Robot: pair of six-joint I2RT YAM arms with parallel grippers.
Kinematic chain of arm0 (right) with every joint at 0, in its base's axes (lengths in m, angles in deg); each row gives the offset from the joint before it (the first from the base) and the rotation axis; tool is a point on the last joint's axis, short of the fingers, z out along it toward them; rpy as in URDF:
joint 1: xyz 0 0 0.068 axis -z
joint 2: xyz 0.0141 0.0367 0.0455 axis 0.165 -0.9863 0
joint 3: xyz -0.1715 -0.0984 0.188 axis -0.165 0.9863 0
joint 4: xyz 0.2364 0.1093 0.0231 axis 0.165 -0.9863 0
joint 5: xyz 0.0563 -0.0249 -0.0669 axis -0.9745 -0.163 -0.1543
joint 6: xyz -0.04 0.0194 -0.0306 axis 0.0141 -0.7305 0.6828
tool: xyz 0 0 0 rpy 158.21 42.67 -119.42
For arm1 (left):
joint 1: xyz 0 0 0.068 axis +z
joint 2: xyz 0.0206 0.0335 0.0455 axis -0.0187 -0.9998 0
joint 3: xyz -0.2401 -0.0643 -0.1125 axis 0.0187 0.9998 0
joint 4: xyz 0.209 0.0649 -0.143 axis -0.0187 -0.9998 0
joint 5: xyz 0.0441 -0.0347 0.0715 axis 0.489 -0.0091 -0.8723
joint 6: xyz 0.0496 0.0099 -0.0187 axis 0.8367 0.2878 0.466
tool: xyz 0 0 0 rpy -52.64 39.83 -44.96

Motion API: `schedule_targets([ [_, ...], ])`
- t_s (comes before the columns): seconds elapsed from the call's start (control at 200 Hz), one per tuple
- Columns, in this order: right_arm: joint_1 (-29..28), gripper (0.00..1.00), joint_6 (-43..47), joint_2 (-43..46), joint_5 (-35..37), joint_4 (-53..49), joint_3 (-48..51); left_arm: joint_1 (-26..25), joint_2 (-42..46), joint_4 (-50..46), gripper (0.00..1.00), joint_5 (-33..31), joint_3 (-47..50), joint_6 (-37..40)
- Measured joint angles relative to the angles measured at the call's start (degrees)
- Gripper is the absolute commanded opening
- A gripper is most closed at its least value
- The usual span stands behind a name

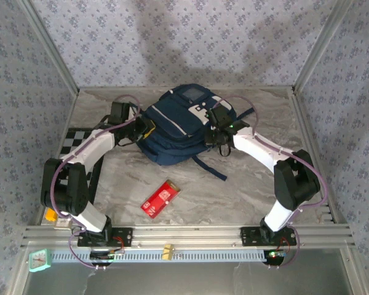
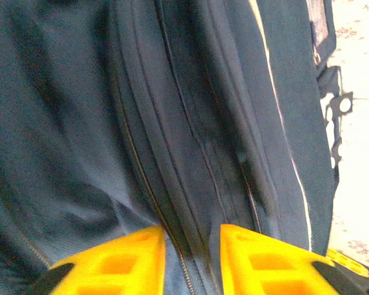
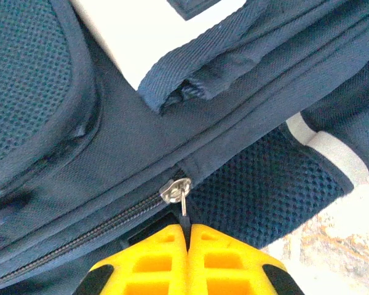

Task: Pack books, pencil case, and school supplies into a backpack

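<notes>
The navy backpack (image 1: 175, 126) lies on the table at the back centre, between both arms. My left gripper (image 1: 146, 129) is at its left side. In the left wrist view its yellow fingers (image 2: 129, 258) stand slightly apart over the backpack (image 2: 80, 123), where a zip line runs between them, and they grip nothing. My right gripper (image 1: 212, 123) is at the backpack's right side. In the right wrist view the right gripper (image 3: 188, 226) is shut on the dark pull tab of a silver zip slider (image 3: 175, 189). The school supplies, a red packet (image 1: 160, 199), lie on the table in front. Books and pencil case are out of view.
A dark strap (image 1: 212, 167) trails from the backpack toward the front right. A checkered mat (image 1: 71, 140) lies at the left edge. Metal frame posts and patterned walls close in the marble table (image 1: 246, 184). A small teal object (image 1: 40, 260) sits beyond the front rail.
</notes>
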Motion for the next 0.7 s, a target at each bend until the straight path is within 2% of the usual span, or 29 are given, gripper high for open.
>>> schedule_targets([
  [0.05, -0.2, 0.38, -1.1, 0.9, -0.3, -1.1, 0.0, 0.8, 0.8, 0.2, 0.41, -0.7, 0.4, 0.3],
  [0.125, -0.2, 0.50, -2.4, 2.5, -1.7, -3.1, -0.2, 0.8, 3.5, 0.8, 0.42, -2.1, 2.4, 0.0],
  [0.27, 0.8, 0.60, -5.4, 2.7, -6.2, -4.8, -2.9, -4.7, 8.8, 1.0, 0.48, -5.6, 5.2, -2.1],
  [0.42, 2.3, 0.62, -6.4, -2.5, -11.4, -5.3, -10.4, -10.8, 10.3, 2.9, 0.50, -8.8, 7.1, -5.4],
  [0.545, 3.3, 0.61, -6.4, -9.4, -15.2, -5.9, -17.7, -13.3, 9.5, 3.9, 0.51, -11.7, 7.6, -7.2],
  [0.7, 4.1, 0.56, -6.4, -14.9, -19.1, -6.9, -21.6, -15.6, 8.0, 4.1, 0.53, -14.5, 7.4, -7.9],
])
